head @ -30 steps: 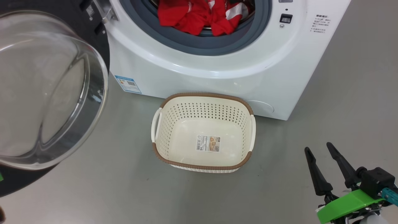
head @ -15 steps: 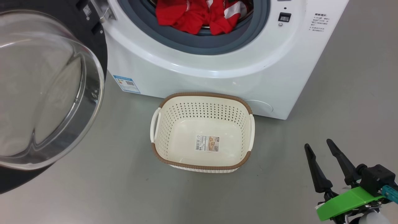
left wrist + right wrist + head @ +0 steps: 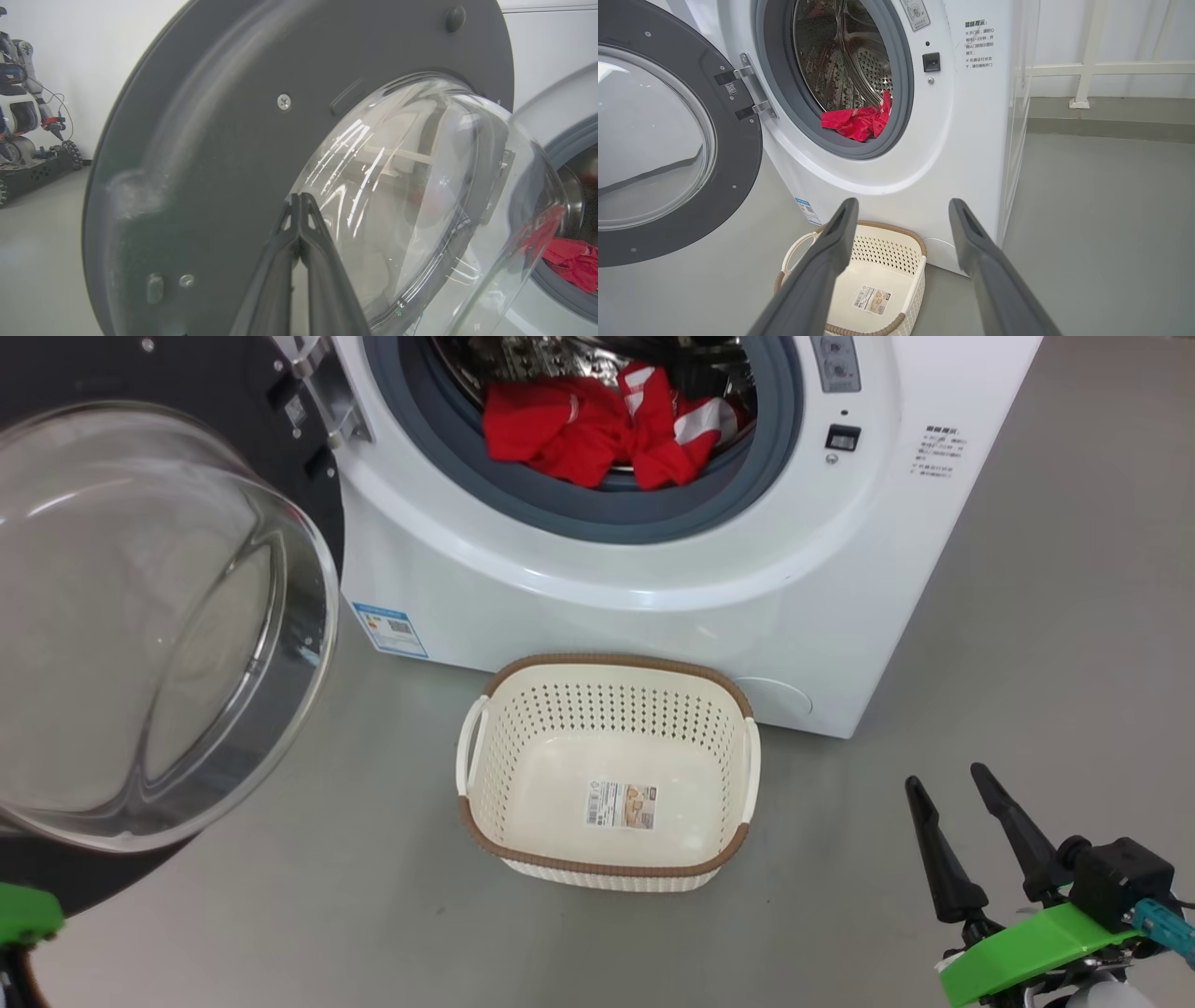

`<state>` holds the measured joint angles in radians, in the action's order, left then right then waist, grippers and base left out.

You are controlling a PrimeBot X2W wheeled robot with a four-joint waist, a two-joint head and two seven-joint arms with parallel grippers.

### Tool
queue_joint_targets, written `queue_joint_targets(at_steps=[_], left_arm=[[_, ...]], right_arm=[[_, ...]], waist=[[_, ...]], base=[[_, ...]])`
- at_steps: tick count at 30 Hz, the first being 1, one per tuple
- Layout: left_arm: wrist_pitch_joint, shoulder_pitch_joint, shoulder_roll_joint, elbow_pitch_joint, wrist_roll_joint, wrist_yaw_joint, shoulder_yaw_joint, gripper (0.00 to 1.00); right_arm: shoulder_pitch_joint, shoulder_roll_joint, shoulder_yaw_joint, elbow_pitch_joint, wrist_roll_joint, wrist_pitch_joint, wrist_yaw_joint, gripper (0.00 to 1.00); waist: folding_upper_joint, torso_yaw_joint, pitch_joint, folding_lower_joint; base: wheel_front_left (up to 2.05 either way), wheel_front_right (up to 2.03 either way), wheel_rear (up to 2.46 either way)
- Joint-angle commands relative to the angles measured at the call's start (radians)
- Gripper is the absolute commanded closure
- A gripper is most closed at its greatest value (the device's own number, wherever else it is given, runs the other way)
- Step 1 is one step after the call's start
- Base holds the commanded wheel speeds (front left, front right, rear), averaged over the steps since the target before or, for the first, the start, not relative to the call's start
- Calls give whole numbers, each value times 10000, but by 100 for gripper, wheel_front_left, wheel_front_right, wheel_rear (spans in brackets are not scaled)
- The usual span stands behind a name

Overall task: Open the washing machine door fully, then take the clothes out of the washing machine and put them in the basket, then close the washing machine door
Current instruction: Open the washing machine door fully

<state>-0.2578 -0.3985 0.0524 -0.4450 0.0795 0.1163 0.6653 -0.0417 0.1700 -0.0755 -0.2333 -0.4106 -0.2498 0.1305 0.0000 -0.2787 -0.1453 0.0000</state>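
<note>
The head view looks steeply down from above at the floor just before the washer (image 3: 653,569). The basket (image 3: 611,659) lies mid-picture, hard by the washer's front, and the door (image 3: 159,616) bulges close on the washer's left, nearer the lens than the washer itself.

The right wrist view sits low and farther back, off the washer's right corner. It faces along the right fingers (image 3: 831,261) at the washer's front, level enough to look into the drum.

The left wrist view is pressed very near the door's inner face and looks across it toward the washer's opening.

All three share the door and the clothes (image 3: 579,434) in the washer's mouth — head and right wrist also share the basket.
</note>
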Motion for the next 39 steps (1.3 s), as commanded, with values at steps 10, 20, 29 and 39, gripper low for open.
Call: queue_joint_targets(at_steps=[10,20,29,39], left_arm=[[-40,1475,32,1268,116,136,-1033,100],[-40,2947,-18,2054,906,142,-2650,63],[-40,3655,-21,2115,1342,143,-3277,0],[-40,4032,-21,2160,1481,143,-3947,0]], right_arm=[[283,-136,-243,93,168,-120,2,0],[533,-274,-206,71,152,-120,2,0],[684,-334,-123,133,116,-120,2,0],[847,-342,-19,118,81,-120,2,0]], waist=[[0,27,625,0],[0,354,1056,0],[0,957,1223,0],[0,1788,1334,0]], base=[[0,0,0],[0,0,0],[0,0,0],[0,0,0]])
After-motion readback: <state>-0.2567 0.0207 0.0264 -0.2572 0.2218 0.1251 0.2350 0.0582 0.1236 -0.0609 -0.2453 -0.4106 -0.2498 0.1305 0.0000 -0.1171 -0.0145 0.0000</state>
